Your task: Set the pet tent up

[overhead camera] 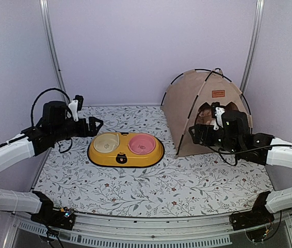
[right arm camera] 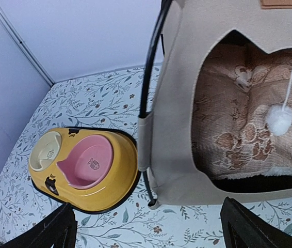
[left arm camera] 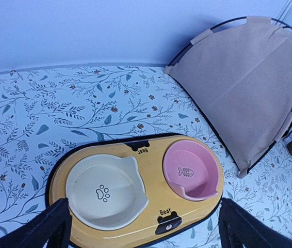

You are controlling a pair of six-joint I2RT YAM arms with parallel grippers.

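So the pet tent [overhead camera: 200, 103] is standing upright at the back right of the floral mat [overhead camera: 151, 188], front facing the arms. The right gripper [overhead camera: 193, 136] hovers just in front of it, well above the mat, jaws spread wide and gripping nothing. The left gripper [overhead camera: 98, 125] is also spread wide and empty, well off to the left, with the yellow double-bowl feeder [overhead camera: 126, 149] between it and the tent. A patterned pillow [right arm camera: 233, 139] lies inside, and a white pom-pom [right arm camera: 279, 120] dangles in front of it.

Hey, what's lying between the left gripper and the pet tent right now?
The yellow two-bowl feeder sits on the floral mat between the left gripper and the pet tent. The top view shows this, and the left wrist view agrees.
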